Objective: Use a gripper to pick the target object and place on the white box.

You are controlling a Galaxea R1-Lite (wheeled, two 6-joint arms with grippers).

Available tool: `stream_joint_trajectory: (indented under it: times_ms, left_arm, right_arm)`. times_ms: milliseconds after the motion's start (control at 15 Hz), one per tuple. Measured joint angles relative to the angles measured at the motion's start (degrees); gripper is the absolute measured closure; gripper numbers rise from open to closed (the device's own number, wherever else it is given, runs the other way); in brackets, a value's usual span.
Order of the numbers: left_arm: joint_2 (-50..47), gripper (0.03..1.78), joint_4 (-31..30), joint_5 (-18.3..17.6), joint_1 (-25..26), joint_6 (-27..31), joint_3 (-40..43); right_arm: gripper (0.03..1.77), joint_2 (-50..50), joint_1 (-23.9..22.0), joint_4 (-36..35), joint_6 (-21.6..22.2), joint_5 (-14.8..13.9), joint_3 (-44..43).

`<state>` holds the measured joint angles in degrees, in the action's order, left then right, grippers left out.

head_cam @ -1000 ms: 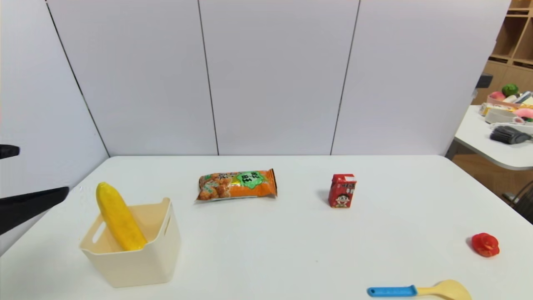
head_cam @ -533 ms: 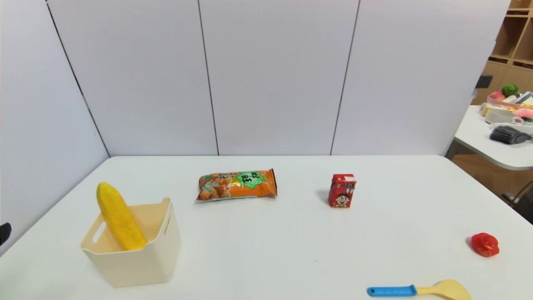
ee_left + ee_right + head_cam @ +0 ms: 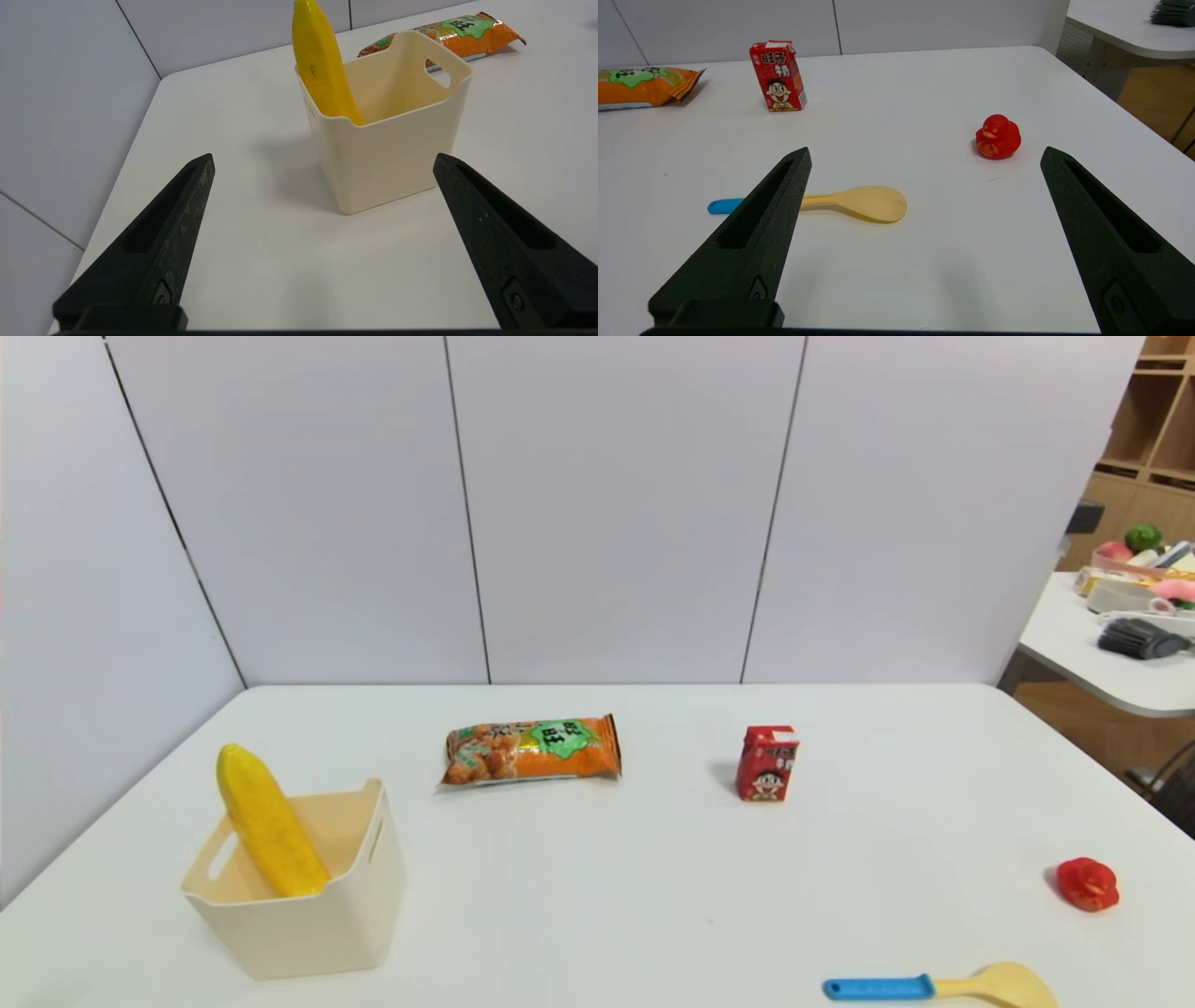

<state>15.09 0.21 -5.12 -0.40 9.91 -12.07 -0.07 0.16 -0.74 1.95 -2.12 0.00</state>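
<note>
Worktop (image 3: 579, 887): bare surface lying between bin (image 3: 322, 933) and spoon (image 3: 887, 988); banana (image 3: 271, 821) obstructing bin's opening, inside depth seemingly remaining.

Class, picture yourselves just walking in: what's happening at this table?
Nothing is being handled. The banana leans inside the white box, its upper end sticking out above the rim. The robot's left claw stands open and empty, back from the box. The right claw is idle, open above the table near the spoon.

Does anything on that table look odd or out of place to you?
Only the banana looks askew: it leans steeply in the white box, one end sticking up above the rim. The snack bag, drink carton, red duck and spoon show no visible spill or damage.
</note>
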Motion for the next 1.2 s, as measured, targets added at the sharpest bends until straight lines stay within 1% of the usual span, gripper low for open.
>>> stream_joint_trajectory:
  times_ms: [200,267,400,533,733,1000,1133,1200]
  left_arm:
    - [-4.7,0.12,-9.1,1.1,-0.2,0.0,8.5]
    - [-6.7,0.12,-9.7,2.0,-0.2,0.1,10.0]
    - [-11.0,0.12,-6.4,3.3,-0.1,-0.2,11.4]
    - [-13.2,0.12,-1.4,3.4,0.0,-0.6,11.9]
    - [-14.7,0.12,-0.5,3.6,0.0,-3.7,12.0]
    - [-15.1,0.12,-0.4,3.8,0.0,-5.5,12.1]
    - [-15.1,0.12,-0.5,4.0,0.0,-8.4,12.1]
    - [-15.1,0.12,-0.5,4.9,0.0,-9.6,12.1]
  right_arm:
    - [0.1,0.0,0.0,0.0,0.0,0.0,0.0]
    - [0.1,0.0,0.0,0.0,0.0,0.0,0.0]
    - [0.1,0.0,0.0,0.0,0.0,0.0,0.0]
    - [0.1,0.0,0.0,0.0,0.0,0.0,0.0]
    - [0.1,0.0,0.0,0.0,0.0,0.0,0.0]
    - [0.1,0.0,0.0,0.0,0.0,0.0,0.0]
    - [0.1,0.0,0.0,0.0,0.0,0.0,0.0]
    - [0.1,0.0,0.0,0.0,0.0,0.0,0.0]
